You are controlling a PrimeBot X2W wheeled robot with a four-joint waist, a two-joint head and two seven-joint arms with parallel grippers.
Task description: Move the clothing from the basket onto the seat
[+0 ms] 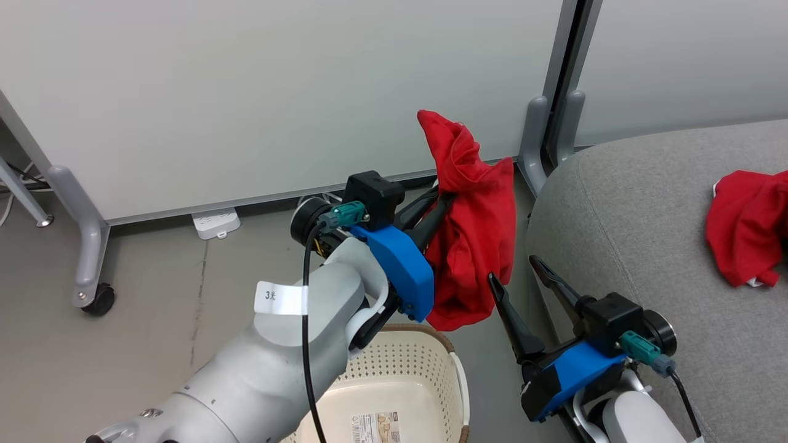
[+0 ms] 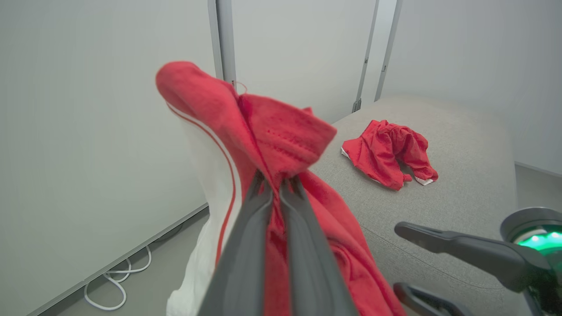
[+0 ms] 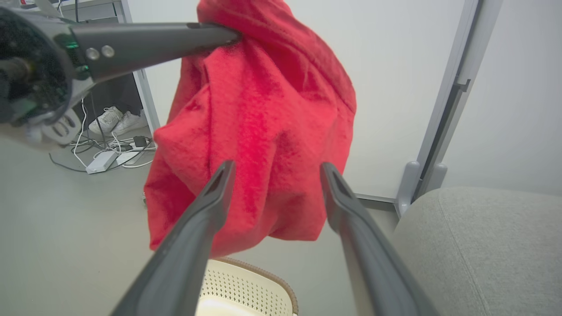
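Against pale wall (image 1: 246,92), bunched red garment (image 1: 477,240), white-trimmed

The clothing (image 1: 475,237) is red, the basket (image 1: 414,368) cream and perforated, the seat (image 1: 646,240) grey.

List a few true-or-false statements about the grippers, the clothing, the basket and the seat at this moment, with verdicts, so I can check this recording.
1. The left gripper is shut on a red garment that hangs clear of the basket. True.
2. The right gripper is clamped on that same garment. False: its jaws stand open beside the cloth and hold nothing.
3. A second red garment lies crumpled on the seat. True.
4. The basket stands on the seat. False: it stands on the floor, beside the seat.
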